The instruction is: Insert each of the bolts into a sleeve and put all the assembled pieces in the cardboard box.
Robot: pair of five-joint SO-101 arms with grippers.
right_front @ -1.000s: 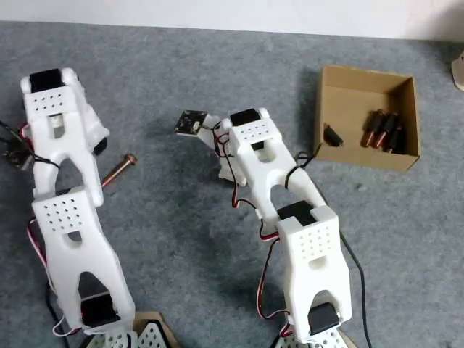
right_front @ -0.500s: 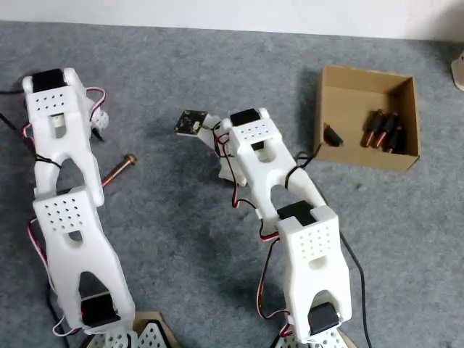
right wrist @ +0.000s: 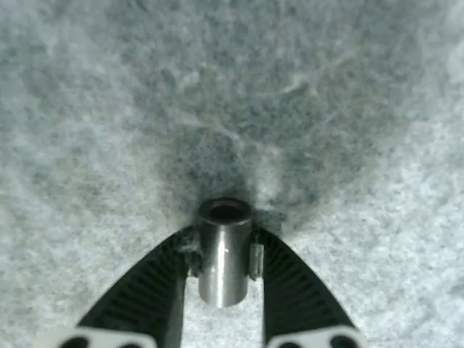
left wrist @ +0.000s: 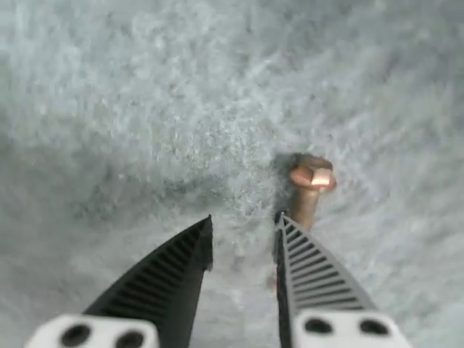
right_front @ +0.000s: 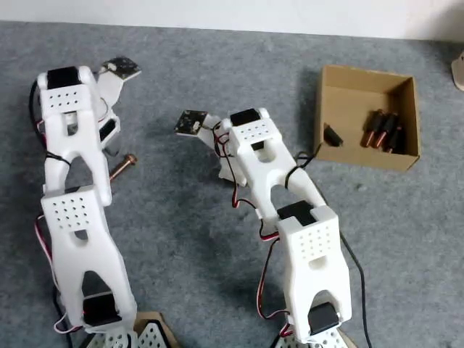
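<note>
One sleeve, right claw clamped, angled down

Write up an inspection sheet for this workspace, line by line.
Surface: grey fuzzy mat, flat.
Job's things: one copper bolt loose on the mat; sleeve held; cardboard box holds assembled pieces and a small dark piece.
Clutter: nothing seen.
Grippers: left gripper open over the bolt, one finger crossing its shaft; right gripper shut on the sleeve, close to the mat.
Cables: wires run along both arms; black cable trails on the mat.
Surroundings: white strip beyond the mat; pale object at the edge.
</note>
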